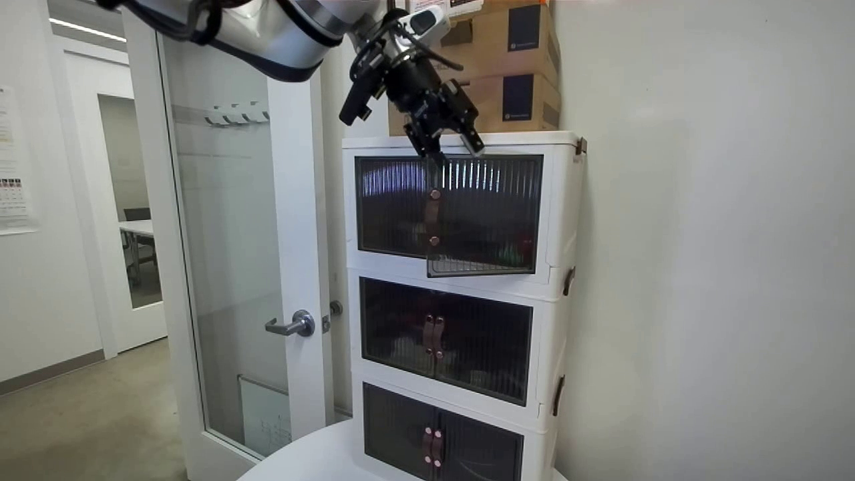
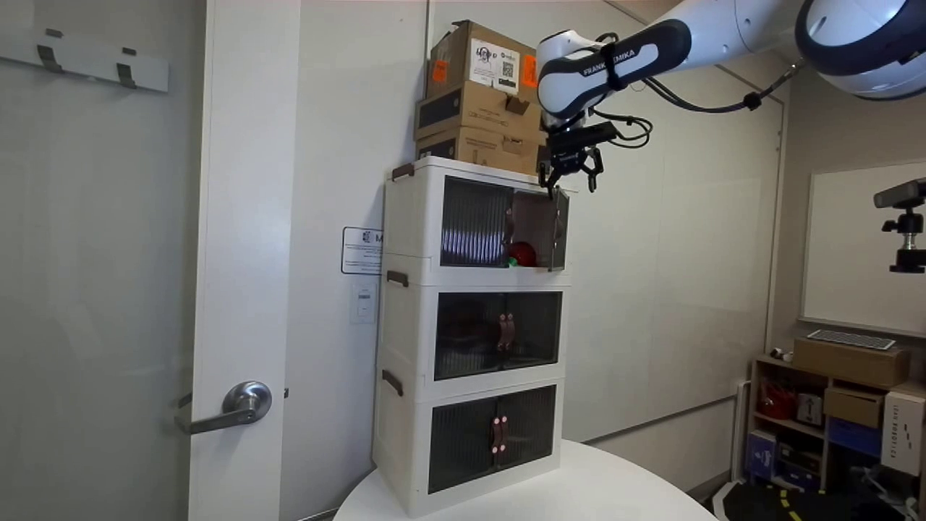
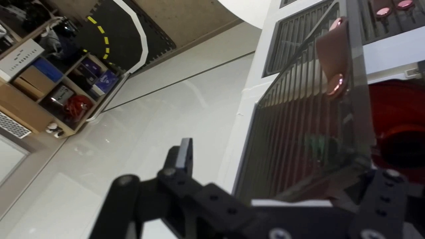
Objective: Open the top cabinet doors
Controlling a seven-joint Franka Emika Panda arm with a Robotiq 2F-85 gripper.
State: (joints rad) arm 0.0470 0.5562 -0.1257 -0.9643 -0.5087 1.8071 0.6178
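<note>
Top cabinet doors [image 1: 455, 217] occupy twelve o'clock on the white cabinet [image 1: 481, 286]. In an exterior view: left panel [image 1: 393, 210] closed; pincer [image 1: 457, 153] spread at the pair's twelve o'clock, contact undetermined; right panel [image 1: 487, 217] ajar, projecting outward.

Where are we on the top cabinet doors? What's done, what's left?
Done: the right-hand top door, seen from the front, is swung out; a red item shows inside in an exterior view. In hand: the open tool hangs near that door's upper edge, perhaps to push it wider; contact is unclear. Remaining: the left-hand top door lies flat and shut in both exterior views.
</note>
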